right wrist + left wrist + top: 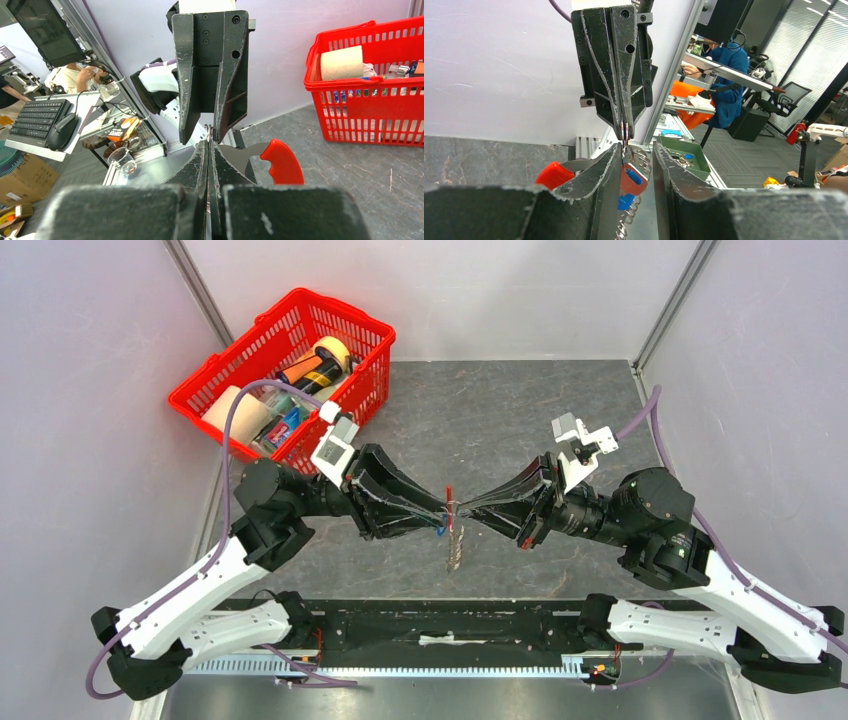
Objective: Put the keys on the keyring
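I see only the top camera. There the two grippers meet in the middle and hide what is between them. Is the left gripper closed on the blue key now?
Observer: Not yet. In the left wrist view, the left gripper has its jaws apart, and the blue key is low between them.
Operator: And the right one?
Observer: The right gripper is shut, and it seems to pinch the top of the keyring.
Operator: Is anything else between the left jaws?
Observer: Yes, an orange-red tag hangs just above the key.
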`<state>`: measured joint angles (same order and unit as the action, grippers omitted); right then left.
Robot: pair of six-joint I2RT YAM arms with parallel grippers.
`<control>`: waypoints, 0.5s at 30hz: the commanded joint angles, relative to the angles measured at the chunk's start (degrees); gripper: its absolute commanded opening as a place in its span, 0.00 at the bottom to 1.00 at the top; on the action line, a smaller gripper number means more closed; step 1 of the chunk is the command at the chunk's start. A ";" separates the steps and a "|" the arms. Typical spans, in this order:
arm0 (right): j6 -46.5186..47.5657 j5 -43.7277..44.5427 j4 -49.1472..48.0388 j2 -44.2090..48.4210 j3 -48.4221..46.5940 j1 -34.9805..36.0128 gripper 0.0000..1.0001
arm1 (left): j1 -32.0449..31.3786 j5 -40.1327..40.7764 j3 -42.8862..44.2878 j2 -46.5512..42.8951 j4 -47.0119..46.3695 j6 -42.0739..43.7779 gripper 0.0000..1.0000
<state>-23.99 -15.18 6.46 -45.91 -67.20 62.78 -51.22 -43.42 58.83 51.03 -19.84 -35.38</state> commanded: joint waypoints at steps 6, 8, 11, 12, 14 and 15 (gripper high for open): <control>0.38 -0.03 -4.18 0.33 -0.31 0.24 0.00 | -0.02 1.32 0.23 0.84 -1.03 -0.92 0.33; 0.47 -0.15 -4.18 0.30 -0.31 0.26 0.00 | -0.02 1.41 0.37 1.09 -1.07 -1.01 0.32; 0.61 -0.41 -4.11 0.33 -0.30 0.31 0.00 | -0.02 1.49 0.54 1.22 -0.98 -1.06 0.30; 0.71 -0.45 -4.11 0.31 -0.33 0.24 0.00 | -0.01 1.49 0.57 1.21 -1.07 -1.01 0.30; 0.85 -0.48 -4.10 0.40 -0.22 0.27 0.00 | -0.02 1.58 0.59 1.35 -1.04 -1.01 0.28; 0.81 -0.47 -4.13 0.43 -0.21 0.24 0.00 | -0.02 1.58 0.59 1.28 -1.08 -1.01 0.26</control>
<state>-23.90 -15.25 6.46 -45.93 -67.20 62.78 -51.22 -42.50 58.83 52.25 -19.81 -35.40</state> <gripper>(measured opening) 0.007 0.283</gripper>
